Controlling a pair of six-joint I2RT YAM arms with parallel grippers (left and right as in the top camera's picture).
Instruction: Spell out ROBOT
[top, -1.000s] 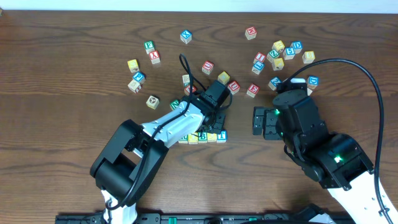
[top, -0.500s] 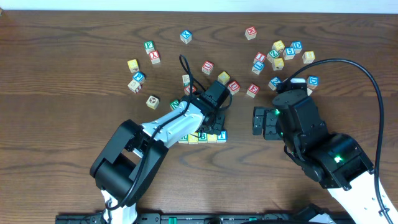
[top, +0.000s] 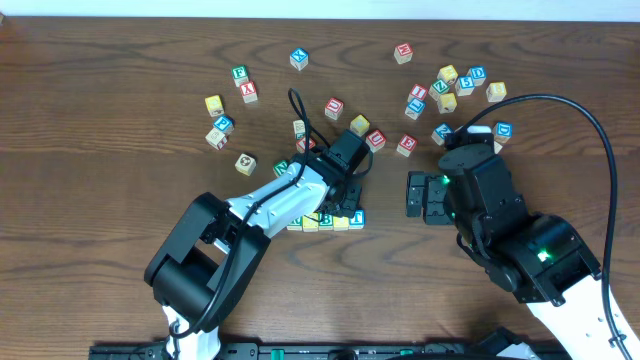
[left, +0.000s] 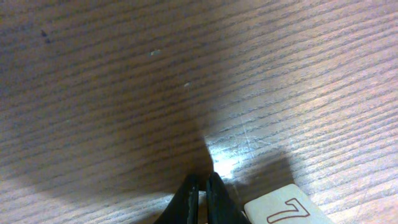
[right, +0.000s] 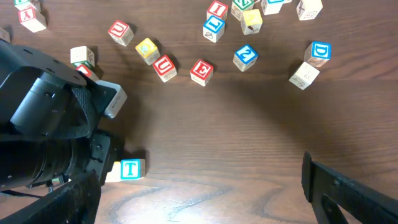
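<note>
Blue-framed T cube (right: 129, 168) sits on the table (top: 120, 80) just beside your left claw (left: 202, 184), which is pressed together on nothing; your right claw (right: 199, 199) stands wide apart.

Left arm (top: 285, 197) extends over a short row of cubes (top: 325, 221) ending in the blue-framed T (top: 357, 217). The right gripper (top: 411, 195), jaws spread, sits nearby. Loose cubes (top: 404, 52) lie scattered beyond.

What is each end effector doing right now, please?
Left end effector: closed, holding nothing.
Right end effector: open, empty.
</note>
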